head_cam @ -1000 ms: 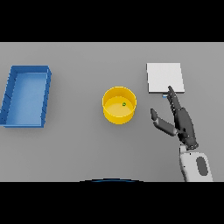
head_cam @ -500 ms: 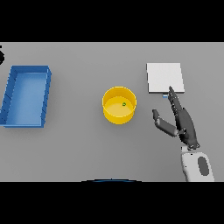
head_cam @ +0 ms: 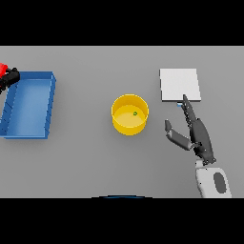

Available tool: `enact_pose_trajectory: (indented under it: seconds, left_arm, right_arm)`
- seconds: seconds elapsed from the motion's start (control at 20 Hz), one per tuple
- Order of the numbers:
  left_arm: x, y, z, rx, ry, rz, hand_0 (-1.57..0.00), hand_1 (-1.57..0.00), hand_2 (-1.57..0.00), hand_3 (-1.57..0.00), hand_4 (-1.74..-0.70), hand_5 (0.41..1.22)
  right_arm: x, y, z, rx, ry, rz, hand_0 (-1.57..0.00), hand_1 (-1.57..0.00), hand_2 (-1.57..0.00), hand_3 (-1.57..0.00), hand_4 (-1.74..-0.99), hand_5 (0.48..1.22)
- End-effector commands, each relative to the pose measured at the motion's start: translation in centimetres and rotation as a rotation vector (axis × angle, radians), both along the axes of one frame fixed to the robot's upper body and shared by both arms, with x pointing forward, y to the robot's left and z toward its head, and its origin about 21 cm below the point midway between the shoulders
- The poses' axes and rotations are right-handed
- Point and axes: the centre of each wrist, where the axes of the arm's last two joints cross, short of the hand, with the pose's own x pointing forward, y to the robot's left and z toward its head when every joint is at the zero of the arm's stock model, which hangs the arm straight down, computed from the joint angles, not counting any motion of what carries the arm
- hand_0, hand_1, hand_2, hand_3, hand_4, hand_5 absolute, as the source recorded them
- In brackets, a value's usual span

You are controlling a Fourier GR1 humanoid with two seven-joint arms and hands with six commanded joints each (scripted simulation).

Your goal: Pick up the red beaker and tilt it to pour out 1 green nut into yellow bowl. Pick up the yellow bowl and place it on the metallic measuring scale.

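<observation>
A round yellow bowl (head_cam: 129, 115) stood alone at the middle of the grey table (head_cam: 95, 162), with bare tabletop on every side of it. One small green nut (head_cam: 135, 113) lay inside. To its right, the robot's right hand (head_cam: 195, 136) rested with straight fingers close together and thumb held out toward the bowl, gripping nothing; its fingertips reached the near edge of the single flat, square metallic measuring scale (head_cam: 179, 85) at the far right. One shallow blue rectangular tray (head_cam: 29, 104) sat well apart at the left. At the far left edge, the left hand (head_cam: 9, 78) showed beside a sliver of the red beaker (head_cam: 3, 68); its grip could not be made out.
</observation>
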Motion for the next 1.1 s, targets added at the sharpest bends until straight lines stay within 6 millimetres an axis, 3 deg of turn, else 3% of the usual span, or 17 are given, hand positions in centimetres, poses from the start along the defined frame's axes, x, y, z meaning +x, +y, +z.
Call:
enact_pose_trajectory:
  seconds: [0.0,0.05,0.15,0.25,0.35,0.55,0.85,1.05]
  left_arm:
    - [-0.5,-0.2,0.4,-0.034,-0.007,-0.039,-1.57,-1.52,-1.41,-0.85,-1.13,0.779]
    - [-0.7,-0.7,0.6,-0.073,0.007,-0.066,-1.44,-1.29,-1.16,-0.71,-1.05,0.757]
    - [-1.2,-0.9,1.1,-0.118,0.022,-0.119,-0.98,-0.83,-0.75,-0.46,-0.92,0.716]
    - [-1.7,-1.0,1.4,-0.112,0.050,-0.150,-0.63,-0.53,-0.48,-0.30,-0.85,0.688]
    - [-1.4,-0.9,1.4,-0.077,0.093,-0.158,-0.40,-0.34,-0.31,-0.19,-0.81,0.667]
    - [-1.3,-0.7,1.2,-0.053,0.124,-0.163,-0.16,-0.14,-0.12,-0.08,-0.77,0.655]
    - [-1.4,-1.0,0.5,-0.029,0.080,-0.153,-0.04,-0.04,-0.03,-0.02,-0.73,0.664]
    - [-1.3,-1.1,0.8,-0.044,0.022,-0.165,-0.02,-0.01,-0.01,-0.01,-0.72,0.685]
  right_arm:
    - [0.2,0.0,0.3,0.003,-0.003,-0.001,0.00,0.00,0.00,0.00,-1.325,0.731]
    - [0.4,0.0,0.3,-0.007,0.013,-0.006,0.00,0.00,0.00,0.00,-1.320,0.731]
    - [0.6,-0.1,0.2,0.000,0.011,-0.007,0.00,0.00,0.00,0.00,-1.321,0.727]
    - [0.4,-0.2,0.1,-0.007,0.008,-0.007,0.00,0.00,0.00,0.00,-1.321,0.725]
    - [0.4,-0.5,0.0,-0.002,0.011,-0.008,0.00,0.00,0.00,0.00,-1.316,0.724]
    - [0.3,-0.4,-0.1,-0.012,0.007,-0.008,0.00,0.00,0.00,0.00,-1.307,0.717]
    - [0.8,0.3,0.7,-0.081,0.032,-0.025,0.00,0.00,0.00,0.00,-1.281,0.688]
    - [2.7,0.8,3.0,-0.220,-0.044,0.100,-0.01,0.00,0.00,0.00,-1.167,0.672]
